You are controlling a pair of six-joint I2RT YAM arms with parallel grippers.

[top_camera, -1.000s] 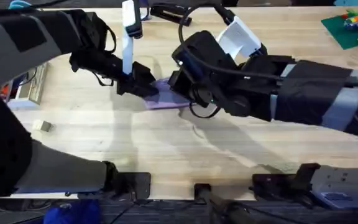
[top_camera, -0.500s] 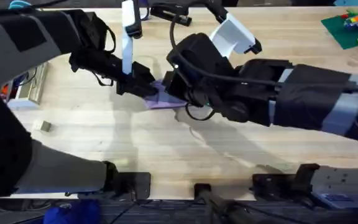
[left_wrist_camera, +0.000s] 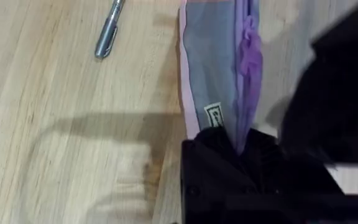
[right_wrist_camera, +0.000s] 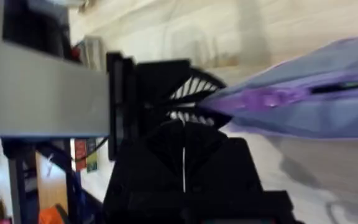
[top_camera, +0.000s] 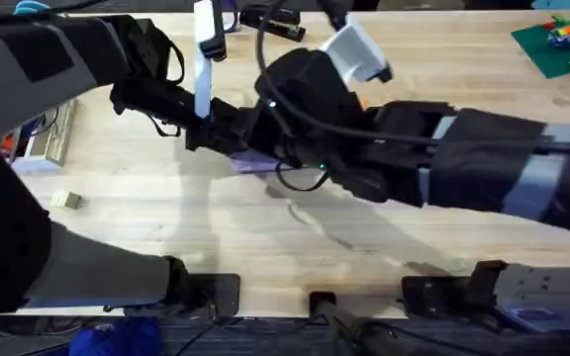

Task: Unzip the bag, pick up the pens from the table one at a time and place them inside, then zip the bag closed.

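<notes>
The lavender bag [left_wrist_camera: 210, 68] lies on the wooden table [left_wrist_camera: 55, 124], its zipper [left_wrist_camera: 247, 56] running along its length. My left gripper [left_wrist_camera: 238, 140] is shut on the bag's near end, and it also shows from above [top_camera: 228, 133]. My right gripper [top_camera: 265, 133] reaches in from the right and covers most of the bag [top_camera: 260, 161]. In the right wrist view its fingers [right_wrist_camera: 184, 127] are pressed together at the zipper [right_wrist_camera: 272, 99] close to the left gripper's ribbed pads [right_wrist_camera: 191, 93]. A silver pen [left_wrist_camera: 107, 34] lies on the table beside the bag.
A green brick plate [top_camera: 552, 40] sits at the far right corner. At the left edge are a box [top_camera: 43, 138] and a small pale block [top_camera: 65, 201]. A black object [top_camera: 270, 20] lies at the back. The front half of the table [top_camera: 295, 247] is bare wood.
My right gripper has slid left along the bag toward the left gripper, covering more of the bag. The left arm has stayed in place, holding the bag's end.
</notes>
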